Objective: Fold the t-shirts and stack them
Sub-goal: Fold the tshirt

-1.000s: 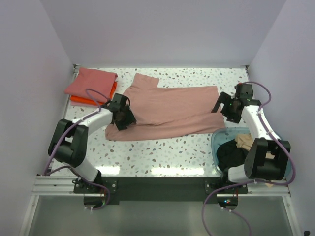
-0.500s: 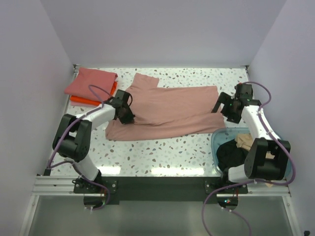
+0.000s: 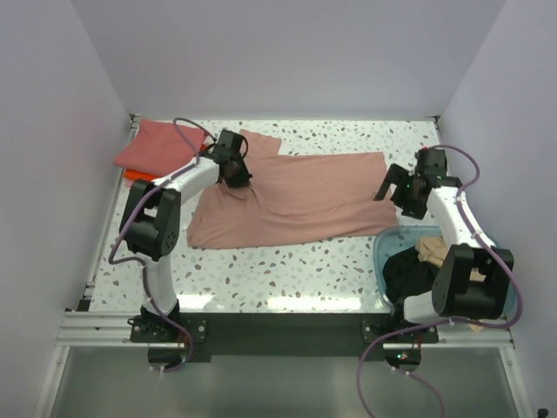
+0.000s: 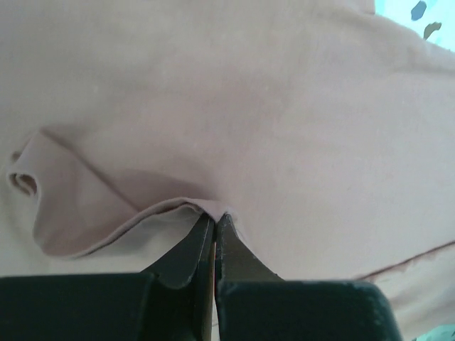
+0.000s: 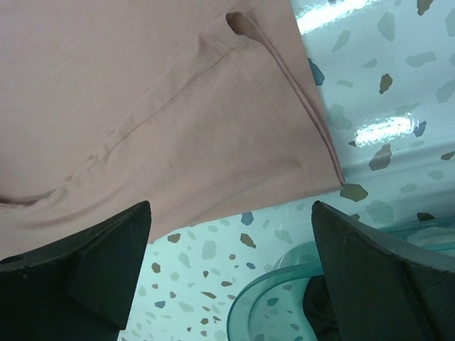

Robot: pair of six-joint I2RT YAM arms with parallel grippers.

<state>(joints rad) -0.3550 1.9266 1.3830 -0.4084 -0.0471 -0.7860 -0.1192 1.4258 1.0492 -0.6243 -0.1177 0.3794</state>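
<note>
Since the earlier frame, the left arm (image 3: 187, 178) has swung from the near-left part of the dusty pink t-shirt (image 3: 305, 196) toward the far edge of the counter (image 3: 287, 270), drawing a pinched fold of cloth with it. It now reaches out over the shirt's far-left portion. The left fingers (image 4: 188, 249) are pressed together, clamped on a raised ridge of the pink cloth.

The right arm (image 3: 452, 213) is bent over the shirt's right end, near the right edge of the counter. The right fingers (image 5: 92, 263) stand wide apart above the shirt's hem and hold nothing.

Count:
- T-shirts: six.
  - One pink, spread across the middle of the counter.
  - One coral red t-shirt (image 3: 152, 144), folded on one orange t-shirt (image 3: 139, 178) and one pinkish-red t-shirt at the far-left corner.
  - One black t-shirt (image 3: 409, 270) and one tan t-shirt (image 3: 432, 251), bunched in the tub.
- Blue tub (image 3: 383, 252): one, at the near-right corner.
</note>
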